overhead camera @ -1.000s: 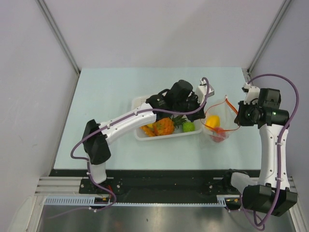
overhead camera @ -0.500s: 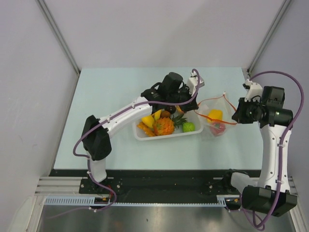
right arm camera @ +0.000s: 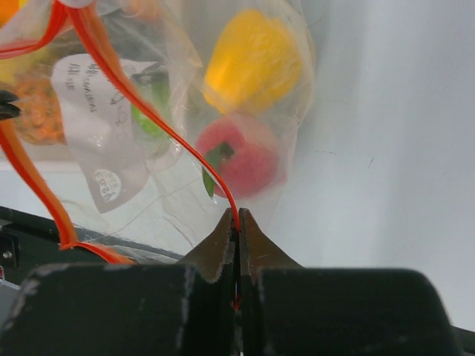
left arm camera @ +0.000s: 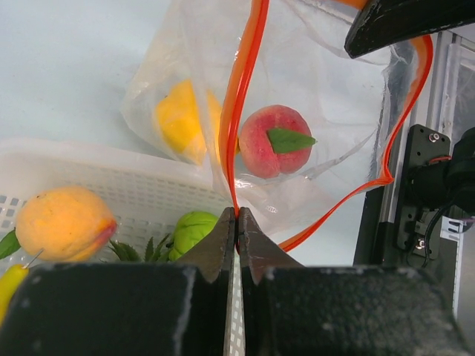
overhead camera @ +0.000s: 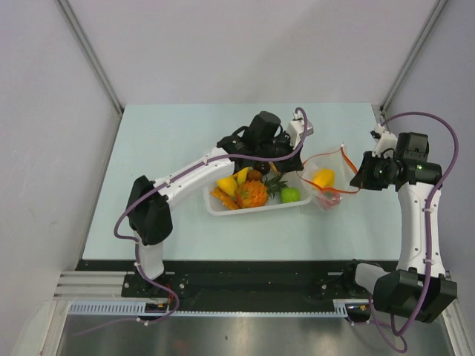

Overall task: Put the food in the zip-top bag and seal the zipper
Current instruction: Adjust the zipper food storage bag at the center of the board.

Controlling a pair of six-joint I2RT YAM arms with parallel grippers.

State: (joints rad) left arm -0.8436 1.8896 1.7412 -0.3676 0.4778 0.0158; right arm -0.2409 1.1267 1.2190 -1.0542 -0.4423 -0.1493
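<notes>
food on the left first: a white basket [overhead camera: 223, 211] on the pale table [overhead camera: 163, 148] holds a pineapple [overhead camera: 252, 195], a green fruit [overhead camera: 290, 194], some yellow pieces and orange bits i can't sort out. left arm reaches over the basket's far side toward the right. left gripper [left arm camera: 237, 221] has its jaws pressed together on the zipper [left arm camera: 239, 81], pinching the red-orange strip at the left side of the mouth w/ only the strip between them. zip-top bag [overhead camera: 338, 187] lies just right of the basket – touching it or a hair apart, can't tell. its mouth gapes open, the two halves of the strip bowing apart btwn the grippers. inside: a yellow fruit [overhead camera: 323, 178] and, on the side nearer the arm bases, a red fruit [overhead camera: 332, 198] w/ a green leaf; both sit low in the pouch, next to each other. a white label [right arm camera: 96, 126] shows on the plastic in the right wrist view. right gripper [right arm camera: 238, 216] is at the bag's right side – jaws clamped tight on the same strip
</notes>
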